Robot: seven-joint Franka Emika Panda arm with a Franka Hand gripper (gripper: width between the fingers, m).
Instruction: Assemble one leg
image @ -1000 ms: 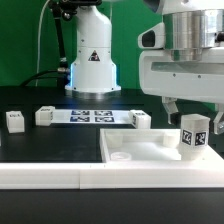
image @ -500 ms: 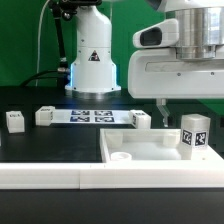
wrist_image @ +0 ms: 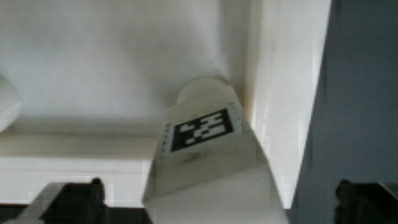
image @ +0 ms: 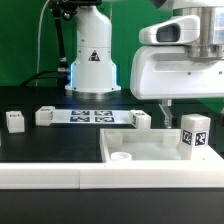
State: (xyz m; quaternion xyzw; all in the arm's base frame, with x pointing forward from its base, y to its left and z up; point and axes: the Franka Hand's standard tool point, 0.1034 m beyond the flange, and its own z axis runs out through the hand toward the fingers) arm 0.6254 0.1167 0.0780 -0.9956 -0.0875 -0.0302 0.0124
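Leg [image: 194, 132] upright in a corner socket of the white panel [image: 140, 150], open tool [wrist_image: 217, 205] above, fingers apart.

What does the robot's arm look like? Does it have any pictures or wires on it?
The arm's base is white and rounded, with a black triangle sticker on it and a blue glow at its foot. Black cables run down beside it. The wrist block is boxy, white and grey, topped by a silvery ring. The fingertips are dark.

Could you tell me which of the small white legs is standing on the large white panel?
The leg at the exterior view's right, upright on the panel; the others rest on the black table.
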